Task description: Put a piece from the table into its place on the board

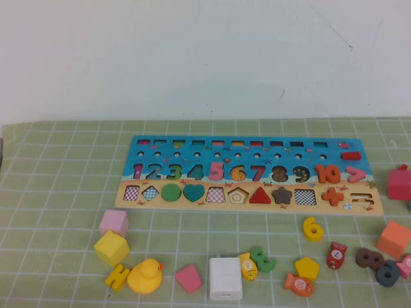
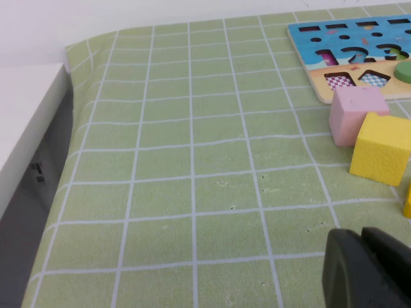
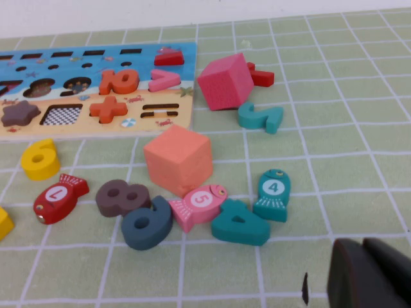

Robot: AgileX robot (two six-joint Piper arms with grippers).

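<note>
So neither arm shows in the high view, and each gripper appears only in its own wrist view. The left gripper hangs over bare desk near the left edge, jaws together and empty, with the pink cube and yellow cube ahead of it, just short of the board.

Along the board's number row most slots stand empty — the 6 slot among them — while 5 and 10 look filled. The yellow 6 lies flat on the desk just in front of the board's right half, well apart from its neighbours, its long axis roughly along the board's short side.

The right gripper also looks closed on nothing, behind a cluster of numbers and fish, with the yellow 6 beyond it on the board side. The right arm is probably nearer — though the orange cube crowds the approach.
</note>
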